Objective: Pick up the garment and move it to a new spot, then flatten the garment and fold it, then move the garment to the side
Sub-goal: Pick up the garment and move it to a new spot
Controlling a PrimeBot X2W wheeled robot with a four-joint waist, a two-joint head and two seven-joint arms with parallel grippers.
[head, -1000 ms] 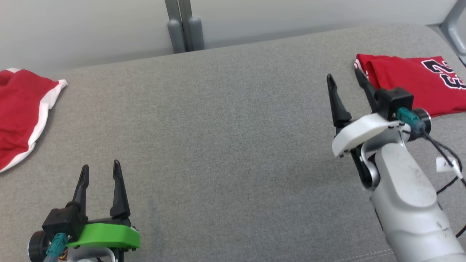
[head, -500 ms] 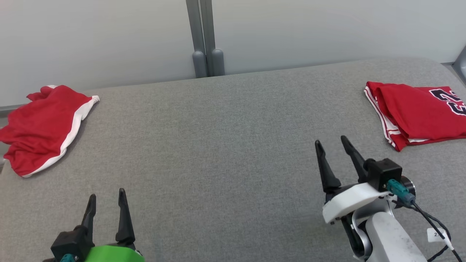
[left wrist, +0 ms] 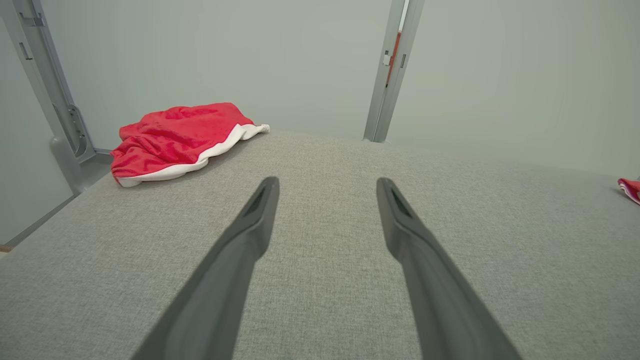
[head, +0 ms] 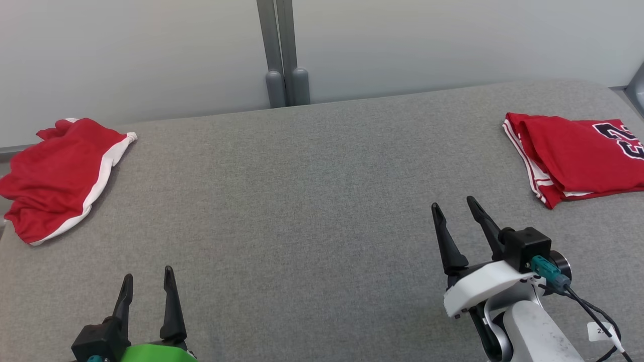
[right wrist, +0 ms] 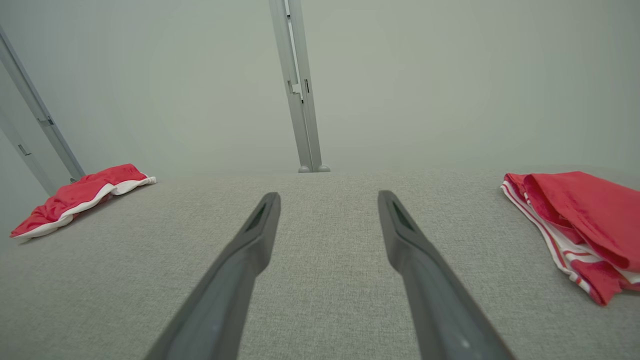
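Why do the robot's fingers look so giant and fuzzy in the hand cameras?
Left wrist view: the fingers sit at the wide lens, so they loom big and soft-edged. Right wrist view: same, and the wall post leans. Head view: soft even light, no glare, faint shadow by the crumpled garment.

The woven-fabric worktop (head: 302,201) is a plain heathered grey. The crumpled red cloth garment (head: 55,176) has a white band along its edge. The folded red jersey (head: 578,156) shows thin white stripes at its hem and dark numerals edged in white. The left tool (head: 148,273) has black fingers on a bright green mount. The right tool (head: 453,202) has black fingers, a white mount and a teal plug. The smooth wall (head: 126,50) is pale grey.
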